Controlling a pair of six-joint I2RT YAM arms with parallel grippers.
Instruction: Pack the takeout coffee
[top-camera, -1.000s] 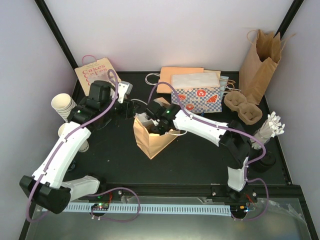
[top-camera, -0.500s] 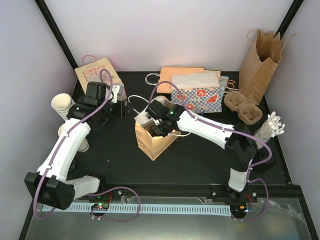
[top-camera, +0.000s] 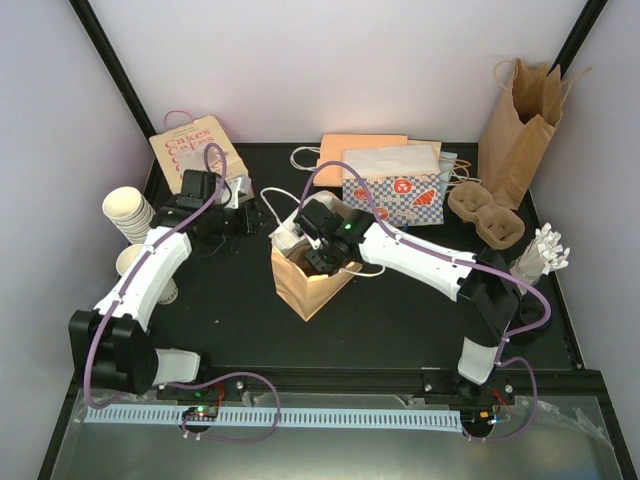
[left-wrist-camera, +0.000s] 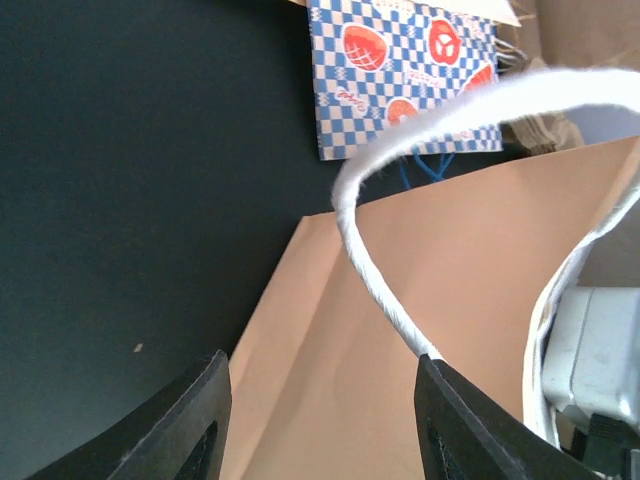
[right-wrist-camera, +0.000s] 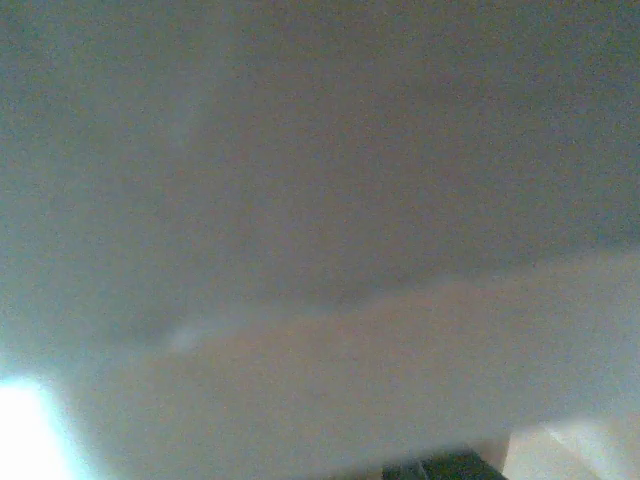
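Note:
The takeout coffee is hidden in every view. A brown paper bag (top-camera: 305, 285) stands open mid-table. My right wrist (top-camera: 333, 232) reaches down into its mouth, and the fingers are hidden inside. The right wrist view is only a blur of brown paper. My left gripper (top-camera: 258, 218) hovers just left of the bag's top edge, open. In the left wrist view my left gripper (left-wrist-camera: 320, 365) faces the bag's side (left-wrist-camera: 450, 300), and the bag's white cord handle (left-wrist-camera: 380, 290) touches the tip of the right finger (left-wrist-camera: 450, 410). Nothing is gripped between the jaws.
Stacked lidless cups (top-camera: 125, 210) stand at the far left. A "Cakes" bag (top-camera: 195, 145), a checkered bag (top-camera: 400, 195) and a tall brown bag (top-camera: 520, 125) line the back. A cup carrier (top-camera: 485, 215) and white cutlery (top-camera: 540, 250) lie at the right.
My left arm has shifted slightly inward at the elbow, and its gripper has stayed near the bag's handle. My right gripper has stayed in the bag.

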